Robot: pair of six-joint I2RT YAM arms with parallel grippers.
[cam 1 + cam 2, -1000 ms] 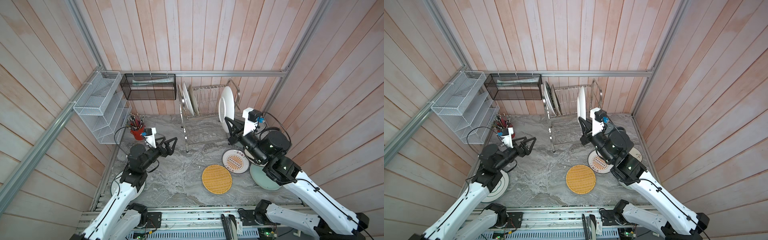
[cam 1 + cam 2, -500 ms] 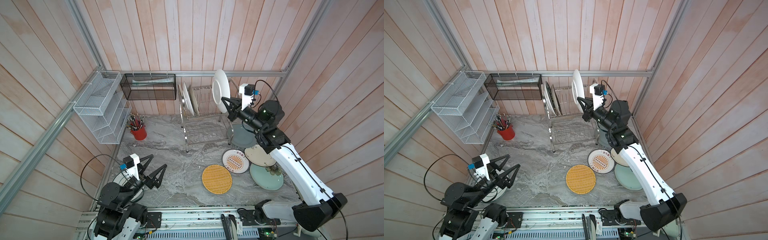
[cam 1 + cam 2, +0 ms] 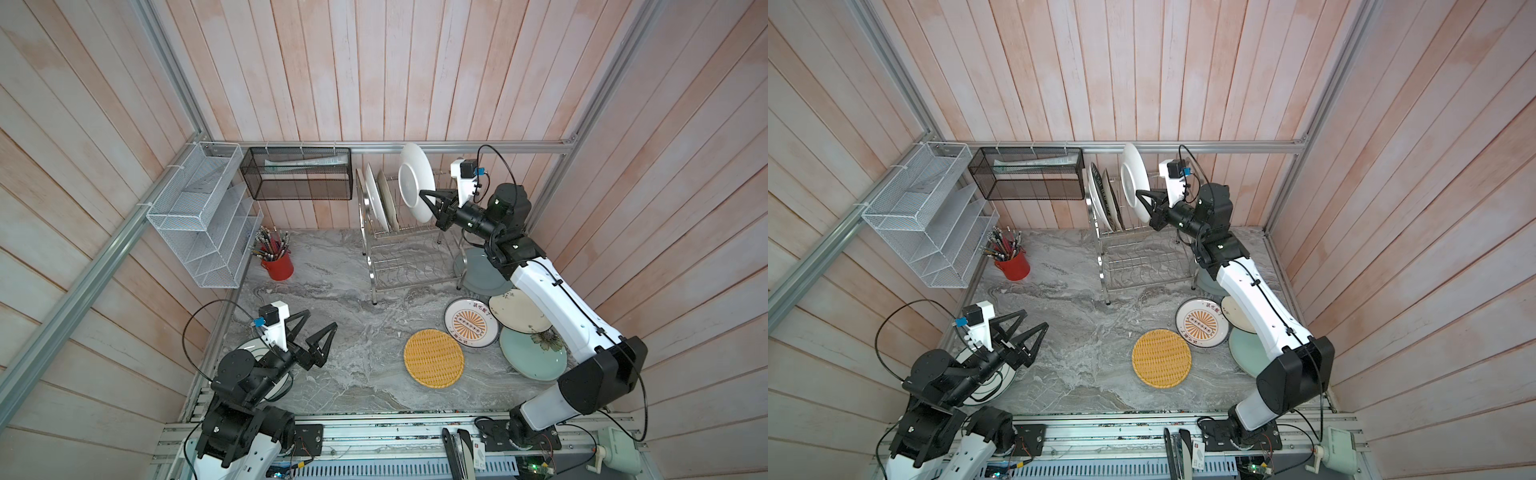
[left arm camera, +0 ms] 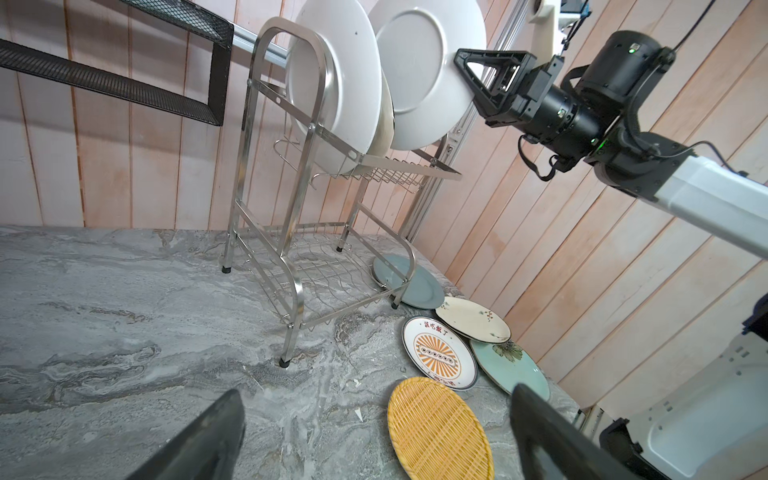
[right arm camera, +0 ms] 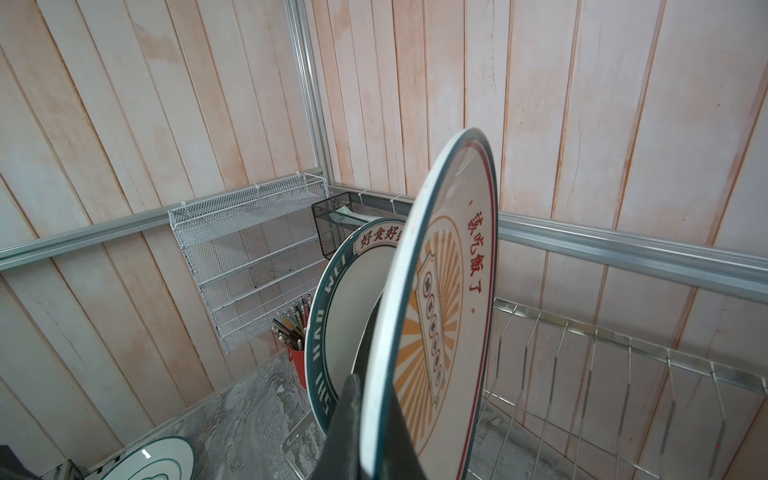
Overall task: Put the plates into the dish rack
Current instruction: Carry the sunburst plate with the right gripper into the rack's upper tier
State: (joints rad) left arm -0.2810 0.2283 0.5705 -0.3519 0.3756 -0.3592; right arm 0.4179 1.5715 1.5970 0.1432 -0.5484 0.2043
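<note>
White round orange-sunburst plate (image 3: 417,183) stands on edge over the steel wire dish rack (image 3: 411,266), face toward the right gripper (image 3: 428,198), whose jaws clamp its rim; left gripper (image 3: 321,319) jaws gape empty

We see the rack (image 3: 409,266) at the back, two plates (image 3: 376,199) at the left end of its top tier, and a third plate (image 3: 415,183) upright just right of them. Five plates (image 3: 469,322) lie right of and before it, the woven plate (image 3: 433,358) leftmost. The cup (image 3: 279,266) stands left of the rack.
</note>
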